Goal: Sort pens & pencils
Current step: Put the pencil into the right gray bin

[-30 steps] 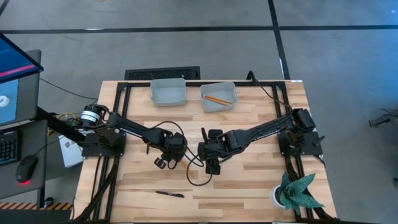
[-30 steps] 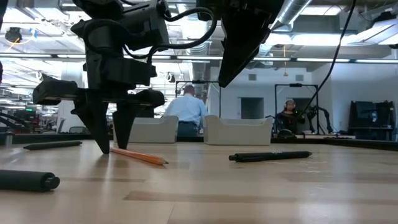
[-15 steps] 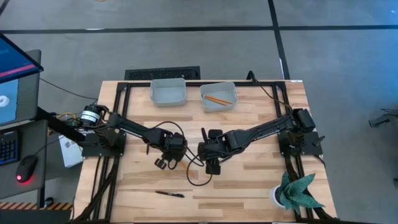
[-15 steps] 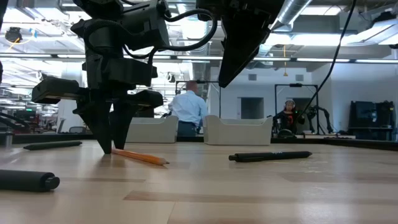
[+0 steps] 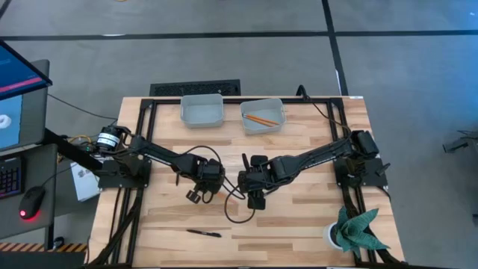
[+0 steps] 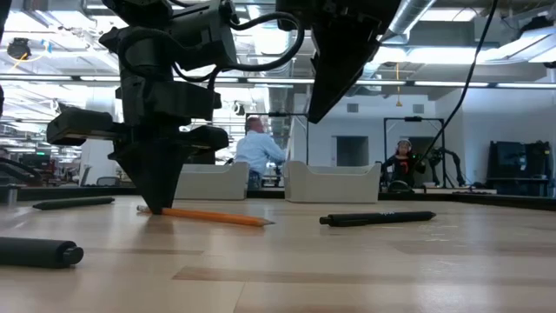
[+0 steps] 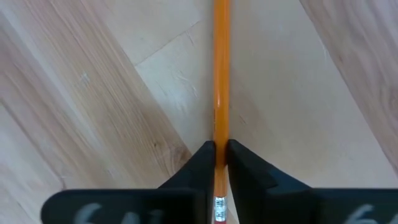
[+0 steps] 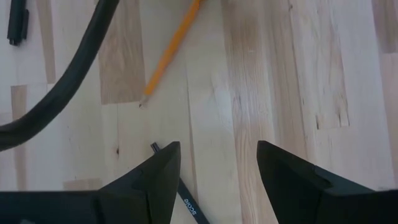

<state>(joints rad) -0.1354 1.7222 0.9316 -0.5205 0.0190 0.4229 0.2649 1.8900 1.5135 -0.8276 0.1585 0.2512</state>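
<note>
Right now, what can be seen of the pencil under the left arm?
The pencil is a thin orange stick, wood by the look of it, with a silvery band near its blunt end and a point at the other. It lies flat on the table, and the left tool is shut on it close to the banded end. Most of its length sticks out past the fingers. Nothing else touches it.

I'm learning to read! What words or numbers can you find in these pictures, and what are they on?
"SCORE", as far as it can be made out: small white letters on the black pen between the right gripper's open fingers.
Pale marks on the left gripper's dark body: too blurred to read.
The pencil it is shut on has a white band with specks near its end: too small to read.
The screen beside the table: nothing readable.
</note>
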